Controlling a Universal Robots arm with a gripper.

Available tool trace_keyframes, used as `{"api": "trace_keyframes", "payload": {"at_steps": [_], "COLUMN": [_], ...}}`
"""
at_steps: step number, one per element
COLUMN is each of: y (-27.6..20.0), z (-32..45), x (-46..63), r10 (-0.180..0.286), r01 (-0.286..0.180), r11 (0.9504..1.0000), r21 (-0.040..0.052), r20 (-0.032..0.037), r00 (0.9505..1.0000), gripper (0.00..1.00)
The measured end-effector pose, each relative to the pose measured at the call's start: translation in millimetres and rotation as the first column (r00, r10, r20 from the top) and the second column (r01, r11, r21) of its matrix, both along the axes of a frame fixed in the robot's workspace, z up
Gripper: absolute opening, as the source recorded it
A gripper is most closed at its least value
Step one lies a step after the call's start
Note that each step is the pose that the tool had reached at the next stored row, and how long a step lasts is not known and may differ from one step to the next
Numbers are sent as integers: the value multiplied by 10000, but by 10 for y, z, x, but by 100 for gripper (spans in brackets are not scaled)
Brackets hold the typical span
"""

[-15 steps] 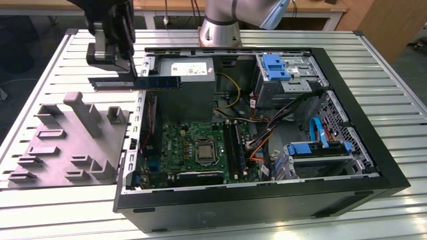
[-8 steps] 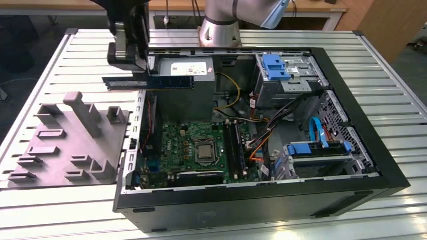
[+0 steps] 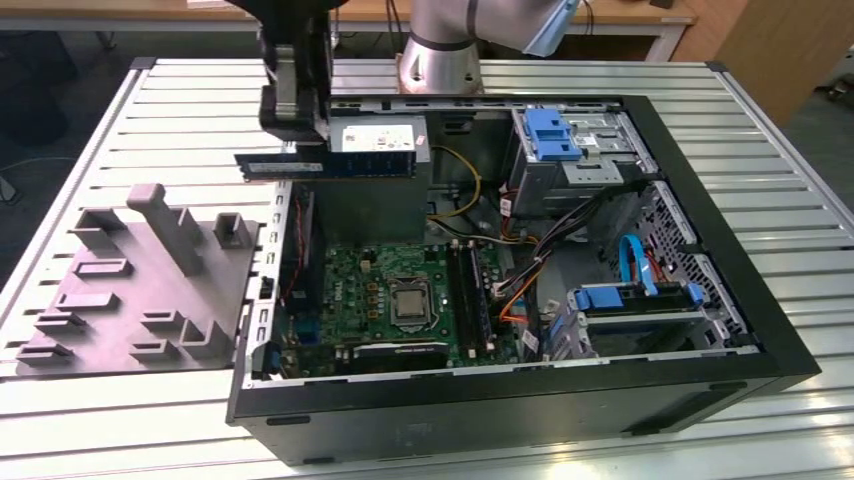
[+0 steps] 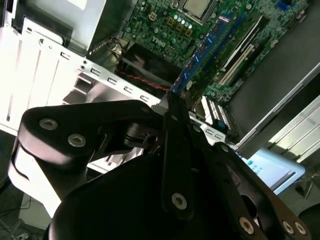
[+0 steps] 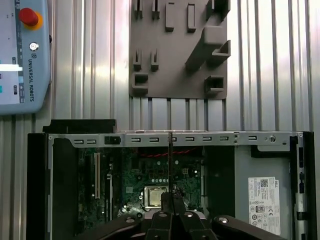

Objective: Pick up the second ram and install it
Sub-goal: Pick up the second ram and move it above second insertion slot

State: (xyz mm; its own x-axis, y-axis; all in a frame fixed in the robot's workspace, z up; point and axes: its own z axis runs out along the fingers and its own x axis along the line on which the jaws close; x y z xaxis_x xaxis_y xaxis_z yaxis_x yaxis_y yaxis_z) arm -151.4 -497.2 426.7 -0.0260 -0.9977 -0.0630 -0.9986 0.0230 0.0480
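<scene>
Gripper (image 3: 296, 148) jaws pinch the second ram (image 3: 264, 166), level, long axis across the exterior view.

Second ram (image 3: 267, 166): long, narrow, flat dark circuit-board stick with a pale label on its face, shown as a bluish strip in the second wrist view (image 4: 186, 76) and as a thin dark line, edge-on, in the first wrist view (image 5: 170, 160). State: clamped near the middle between the fingers of the gripper (image 3: 296, 150), clear of every surface. Pose: level, long edge down, above the open computer case (image 3: 283, 215) at its wall on the exterior view's left.
</scene>
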Motion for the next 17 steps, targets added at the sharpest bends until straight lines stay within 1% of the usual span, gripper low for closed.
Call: {"api": "trace_keyframes", "payload": {"at_steps": [10,14,17], "y": [0,0,0], "z": [-3,-3,-6], "x": [225,271,365], "r10": [0,0,0], "r01": [0,0,0], "r11": [10000,10000,10000], "r21": [1,-1,0], "r20": [0,-1,-1], "r00": [10000,10000,10000], "gripper": [11,11,11]}}
